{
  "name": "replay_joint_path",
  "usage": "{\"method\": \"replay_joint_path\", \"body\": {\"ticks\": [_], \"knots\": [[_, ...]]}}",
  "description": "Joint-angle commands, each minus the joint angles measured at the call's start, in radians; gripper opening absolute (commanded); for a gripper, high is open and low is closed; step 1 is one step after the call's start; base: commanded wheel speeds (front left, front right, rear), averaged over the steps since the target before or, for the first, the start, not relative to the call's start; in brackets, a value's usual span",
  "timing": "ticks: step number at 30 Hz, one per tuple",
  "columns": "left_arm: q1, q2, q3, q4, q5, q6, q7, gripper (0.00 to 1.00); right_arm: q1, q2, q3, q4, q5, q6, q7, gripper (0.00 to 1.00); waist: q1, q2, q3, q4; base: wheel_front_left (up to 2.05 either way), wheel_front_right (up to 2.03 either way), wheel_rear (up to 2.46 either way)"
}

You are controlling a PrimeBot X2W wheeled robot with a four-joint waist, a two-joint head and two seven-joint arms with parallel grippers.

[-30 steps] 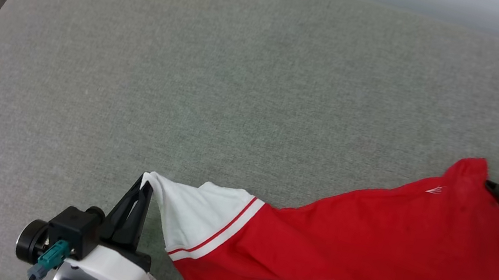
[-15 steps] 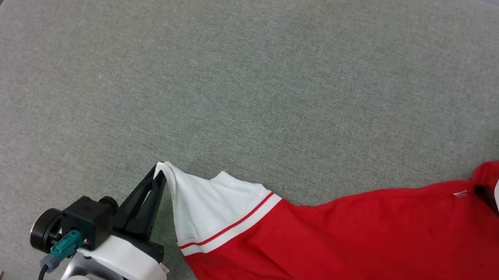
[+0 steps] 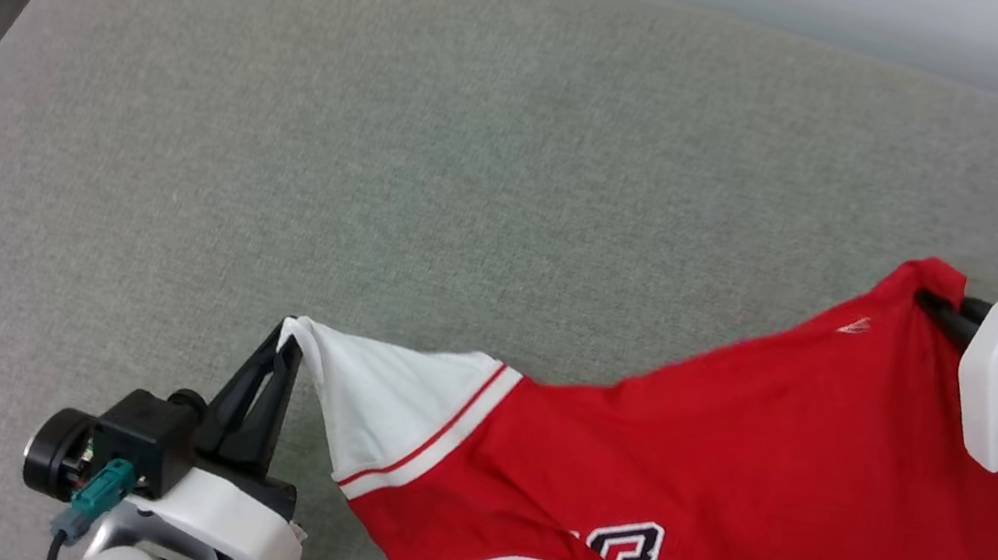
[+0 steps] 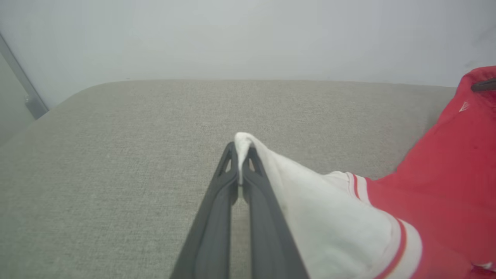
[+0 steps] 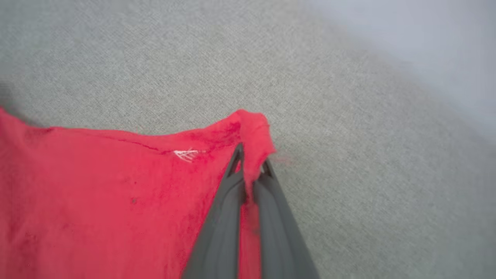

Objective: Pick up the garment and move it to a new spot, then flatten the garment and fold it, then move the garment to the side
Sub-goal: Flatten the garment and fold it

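Red jersey cloth with a white sleeve over the lower right of a grey woven cushion (image 3: 478,165) in the head view: the garment (image 3: 782,469), black white-edged numerals face up near the bottom edge. At lower left, the left gripper (image 3: 286,341), fingers pressed together on the very tip of the white sleeve, cloth drawn to a point there. At the right edge, the right gripper (image 3: 936,303), clamped on a red corner of the garment, the cloth's upper edge running between the two grips.

From the left wrist: left gripper (image 4: 241,149) closed, white sleeve tip nipped between the fingertips and poking just above them. Sleeve and striped trim of the garment (image 4: 329,217) falling away to the right, red body beyond, cushion (image 4: 116,155) underneath.

From the right wrist, slightly blurred: right gripper (image 5: 251,159) closed on the red corner, a tuft of cloth standing above the tips. Rest of the garment (image 5: 97,193) spreading left, a small white mark (image 5: 188,155) just beside the grip, grey cushion (image 5: 348,155) below and to the right.
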State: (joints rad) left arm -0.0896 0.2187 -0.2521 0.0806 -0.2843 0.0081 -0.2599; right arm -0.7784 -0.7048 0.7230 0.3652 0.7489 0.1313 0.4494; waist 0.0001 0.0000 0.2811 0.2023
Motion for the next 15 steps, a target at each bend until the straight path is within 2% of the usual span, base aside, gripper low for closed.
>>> {"method": "replay_joint_path", "body": {"ticks": [1,8,15], "knots": [[0.003,0.01,0.005,-0.011,0.005,0.0,-0.006,0.0,-0.001,-0.004,0.001,-0.006,0.004,-0.001,-0.019,0.0,-0.0001,0.0,-0.035,-0.025,0.0,0.0,0.0],[-0.067,0.059,0.023,-0.1,0.025,0.0,0.024,0.0,0.034,-0.013,-0.045,-0.066,0.018,-0.001,-0.164,0.0,-0.0001,0.0,-0.115,-0.069,0.0,0.0,0.0],[-0.215,0.108,0.053,-0.174,0.034,-0.01,0.067,0.0,0.038,0.014,-0.145,-0.153,-0.015,-0.001,-0.239,0.0,-0.0001,0.0,-0.157,-0.121,0.0,0.0,0.0]]}}
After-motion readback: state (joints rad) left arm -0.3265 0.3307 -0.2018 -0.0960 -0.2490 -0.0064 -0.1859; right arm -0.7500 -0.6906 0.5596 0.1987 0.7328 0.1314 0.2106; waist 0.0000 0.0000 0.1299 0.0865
